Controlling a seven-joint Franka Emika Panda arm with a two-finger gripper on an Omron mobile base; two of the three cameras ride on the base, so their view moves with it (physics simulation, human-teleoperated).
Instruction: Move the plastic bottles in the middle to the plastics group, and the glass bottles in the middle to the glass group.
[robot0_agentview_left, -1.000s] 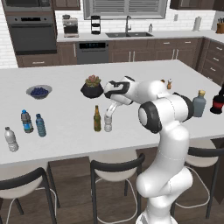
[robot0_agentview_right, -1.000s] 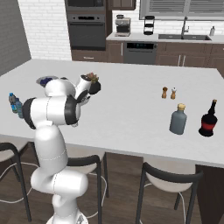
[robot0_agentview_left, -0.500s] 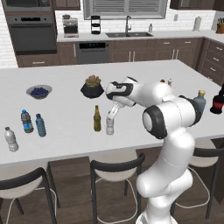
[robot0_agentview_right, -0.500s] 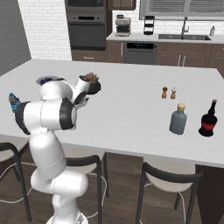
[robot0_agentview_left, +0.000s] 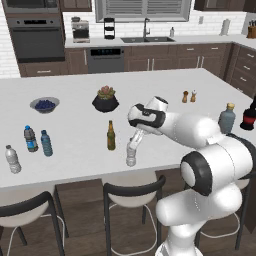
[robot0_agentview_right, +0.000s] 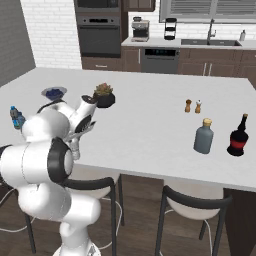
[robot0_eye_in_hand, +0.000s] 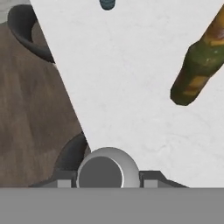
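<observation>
Left to right on the white counter (robot0_agentview_left: 75, 150): the plastics group (robot0_agentview_left: 20, 147), the amber bottle (robot0_agentview_left: 111, 135), then the clear grey-capped bottle (robot0_agentview_left: 131, 154) near the front edge. The gripper (robot0_agentview_left: 136, 141) is seen directly over this bottle; its fingers (robot0_eye_in_hand: 151, 178) appear closed on the cap, though contact is unclear. The glass group (robot0_agentview_left: 237, 116) stands far right.

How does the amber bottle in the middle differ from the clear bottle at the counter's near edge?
The amber bottle is brown, long-necked and labelled; the clear bottle is whitish and shorter. The amber bottle stands free, while the end effector is down around the clear bottle's top. The clear bottle sits nearer the counter edge. Both stand upright.
</observation>
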